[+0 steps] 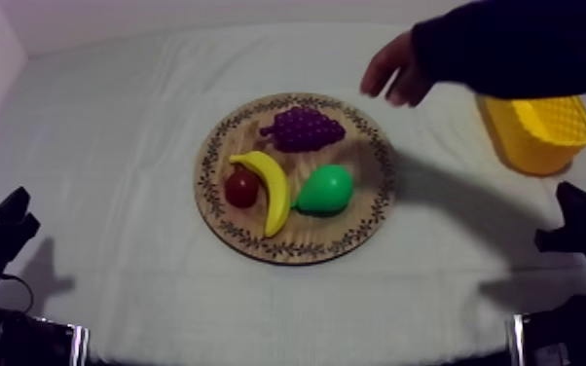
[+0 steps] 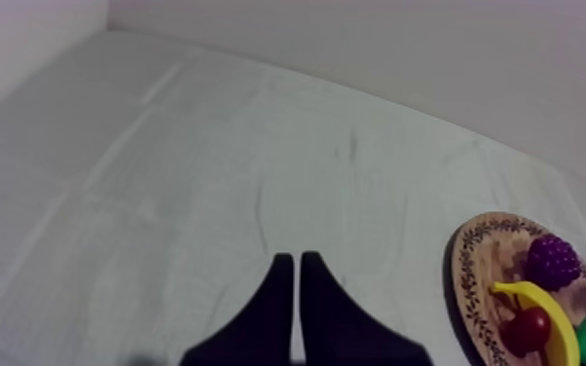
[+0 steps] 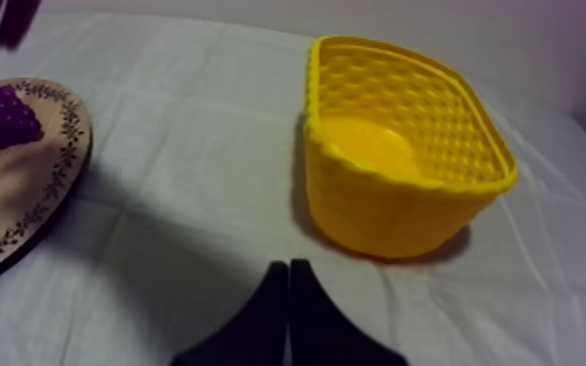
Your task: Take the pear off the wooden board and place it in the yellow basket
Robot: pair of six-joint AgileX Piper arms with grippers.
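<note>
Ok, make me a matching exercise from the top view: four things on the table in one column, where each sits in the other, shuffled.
Things:
1. pear
2. bunch of grapes
3. small red fruit
4. yellow basket

Places:
A. off the wooden board, on the cloth
B. on the board, left of the banana
C. on the board, right of the banana
D. on the board, beyond the banana, toward the far rim

Pairs: 1-C, 2-D, 3-B, 4-A

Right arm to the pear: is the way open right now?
Probably not safely. A person's hand and sleeve reach in over the basket toward the board, near the likely path to the pear.
</note>
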